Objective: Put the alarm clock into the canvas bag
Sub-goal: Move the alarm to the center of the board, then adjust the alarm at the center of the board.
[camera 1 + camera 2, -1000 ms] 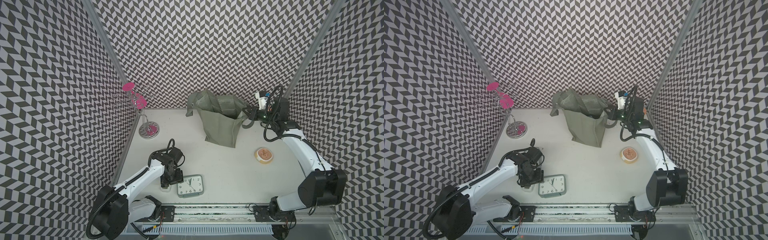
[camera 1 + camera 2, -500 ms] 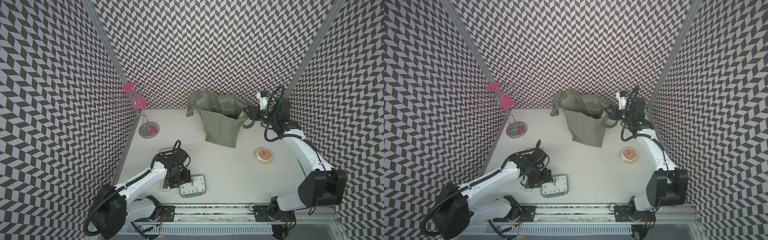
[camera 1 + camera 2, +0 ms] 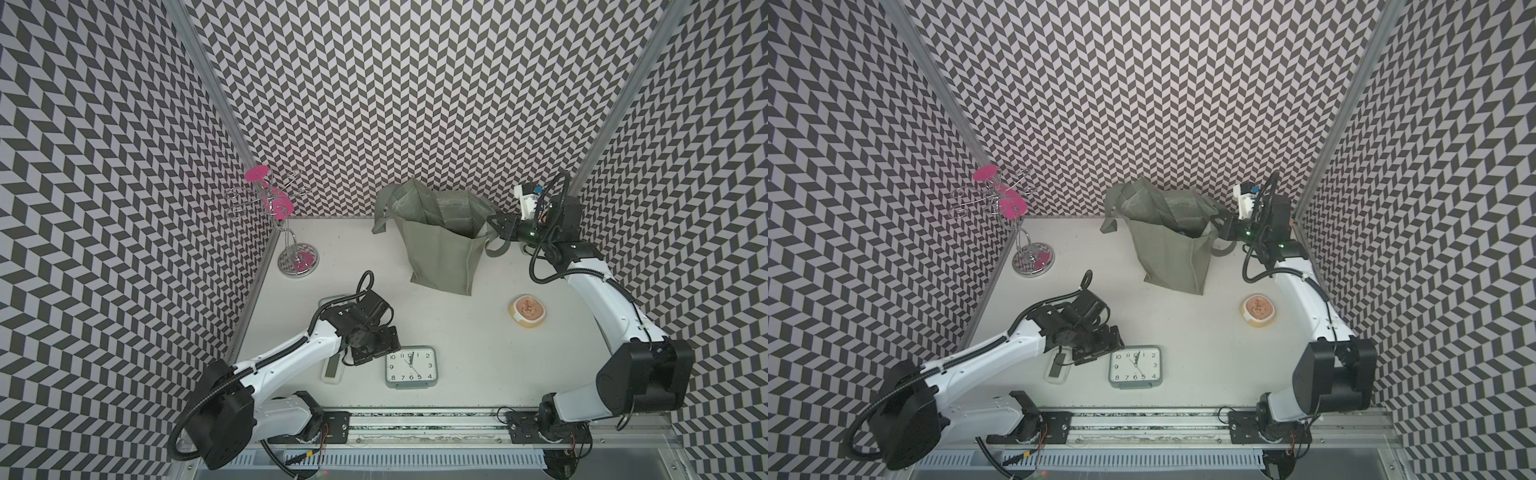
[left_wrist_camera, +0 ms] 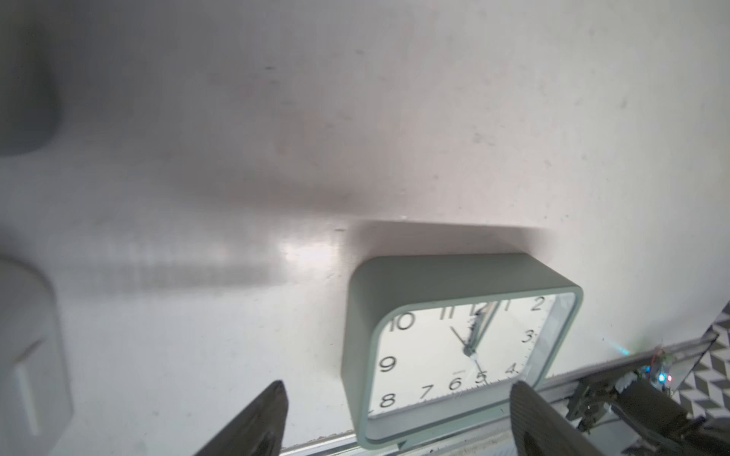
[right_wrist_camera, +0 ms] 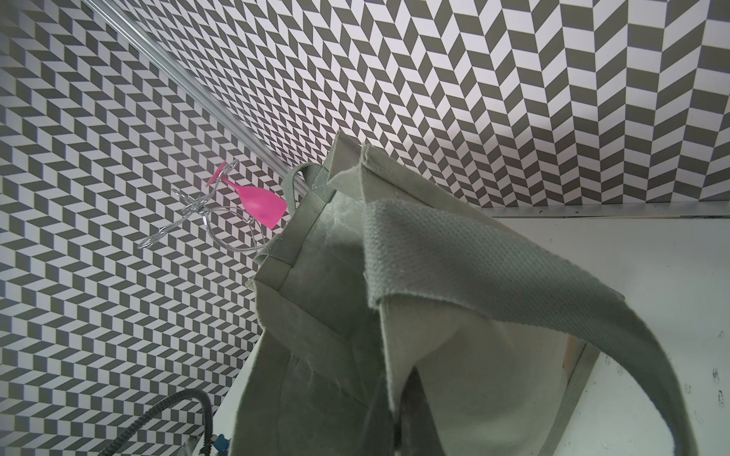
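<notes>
On table [image 3: 465, 332] near front rail: alarm clock [image 3: 410, 367] flat on back, face up, well apart from canvas bag [image 3: 442, 257]. Bag upright at back of table, mouth open, one handle hanging outside. Left gripper [image 4: 398, 389] low, just beside clock; fingers [image 4: 272, 410] spread wide, nothing held; one fingertip overlaps clock corner in wrist view, contact unclear. Right gripper [image 3: 496, 226] pressed together on bag rim at corner, pinching fabric. Bowl [image 3: 527, 309] near right arm. Pink glass [image 3: 277, 205] hanging on wire rack in back corner
</notes>
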`<state>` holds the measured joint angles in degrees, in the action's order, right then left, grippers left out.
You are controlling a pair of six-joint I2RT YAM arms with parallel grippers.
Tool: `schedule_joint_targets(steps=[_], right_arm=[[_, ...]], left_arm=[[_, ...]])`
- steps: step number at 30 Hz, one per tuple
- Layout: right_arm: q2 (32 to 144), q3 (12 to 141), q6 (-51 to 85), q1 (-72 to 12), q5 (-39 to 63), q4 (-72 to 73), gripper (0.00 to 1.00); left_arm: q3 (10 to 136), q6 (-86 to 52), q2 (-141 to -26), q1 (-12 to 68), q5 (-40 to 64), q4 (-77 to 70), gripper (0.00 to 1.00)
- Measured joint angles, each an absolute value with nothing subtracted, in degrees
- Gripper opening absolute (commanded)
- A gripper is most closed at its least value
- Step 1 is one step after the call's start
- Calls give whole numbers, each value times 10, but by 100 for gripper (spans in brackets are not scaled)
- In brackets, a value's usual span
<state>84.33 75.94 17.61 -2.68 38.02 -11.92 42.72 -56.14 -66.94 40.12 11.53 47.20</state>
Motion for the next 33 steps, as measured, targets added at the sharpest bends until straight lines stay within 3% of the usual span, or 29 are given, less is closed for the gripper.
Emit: schedule_joint_targets(steps=[6, 19, 33], right_arm=[[843, 758, 181, -23, 388, -117, 0], [838, 748, 189, -11, 403, -110, 0], [835, 743, 198, -8, 412, -102, 0]], left_arm=[[399, -597, -558, 310, 72, 551, 99], [386, -625, -534, 200, 53, 614, 99], [361, -618, -582, 187, 55, 594, 99]])
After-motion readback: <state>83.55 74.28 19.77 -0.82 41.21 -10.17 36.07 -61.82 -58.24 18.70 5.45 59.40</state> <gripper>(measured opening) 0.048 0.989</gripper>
